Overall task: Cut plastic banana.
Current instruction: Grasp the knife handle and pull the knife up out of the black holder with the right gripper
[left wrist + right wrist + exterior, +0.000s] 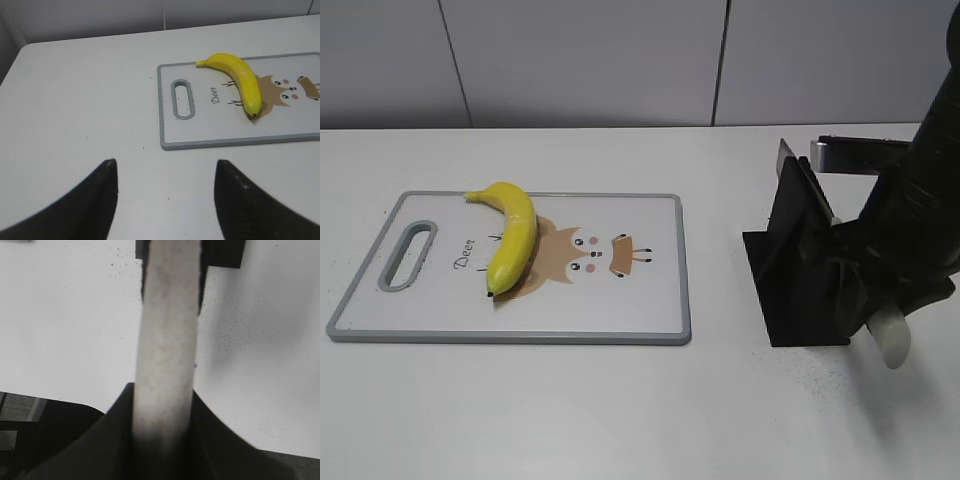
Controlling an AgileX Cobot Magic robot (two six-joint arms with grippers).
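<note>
The yellow plastic banana (511, 236) lies whole on a white cutting board (630, 300) with a grey rim and a deer drawing. It also shows in the left wrist view (240, 80) on the board (200, 130). My right gripper (865, 290) is shut on the pale handle (167, 340) of a knife (890, 340), whose blade sits in a black stand (800, 290). In the right wrist view the gripper (162, 405) clamps the handle from both sides. My left gripper (166, 165) is open and empty above bare table, short of the board's handle end. It is out of the exterior view.
The board's handle slot (408, 255) is at its left end. The white table (620, 410) meets a grey wall at the back.
</note>
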